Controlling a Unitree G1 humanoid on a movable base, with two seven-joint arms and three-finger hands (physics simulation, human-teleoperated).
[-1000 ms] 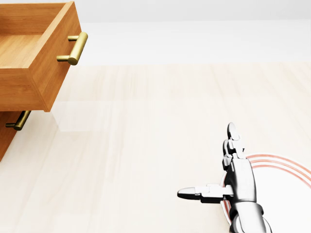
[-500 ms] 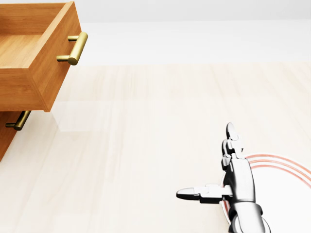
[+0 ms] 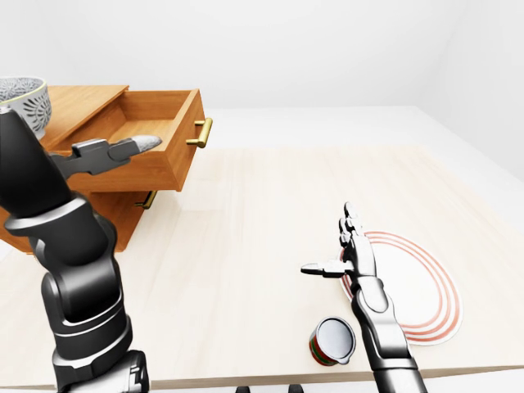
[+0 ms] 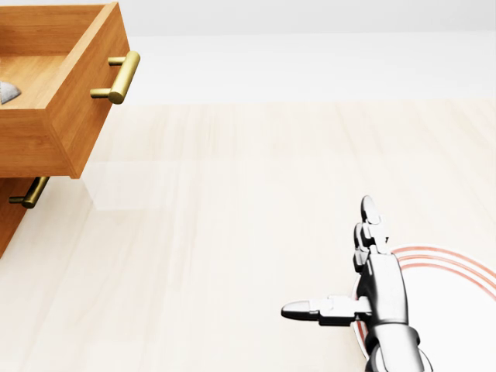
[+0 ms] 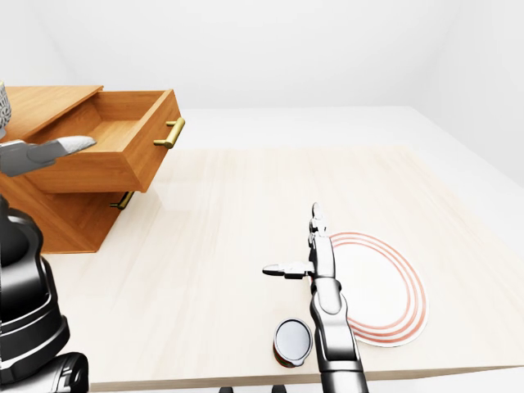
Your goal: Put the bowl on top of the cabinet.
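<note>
A grey-white patterned bowl (image 3: 23, 98) shows at the far left of the left-eye view, at the left end of the wooden cabinet's top (image 3: 86, 102). My left arm hides its base. My left hand (image 3: 123, 149) is open, apart from the bowl, with its fingers stretched out level over the side of the pulled-out upper drawer (image 3: 160, 155). One fingertip (image 4: 6, 91) shows at the left edge of the head view. My right hand (image 3: 327, 239) is open and empty, low over the table at the left rim of a plate.
A white plate with red rings (image 3: 417, 286) lies on the pale wooden table (image 3: 246, 205) at the right. A small can (image 3: 332, 340) lies on its side near the table's bottom edge. The drawer's brass handle (image 4: 118, 77) sticks out towards the table's middle.
A grey fingertip of my left hand has come into the head view at its left edge, over the open drawer. The right hand and the camera have stayed put.
</note>
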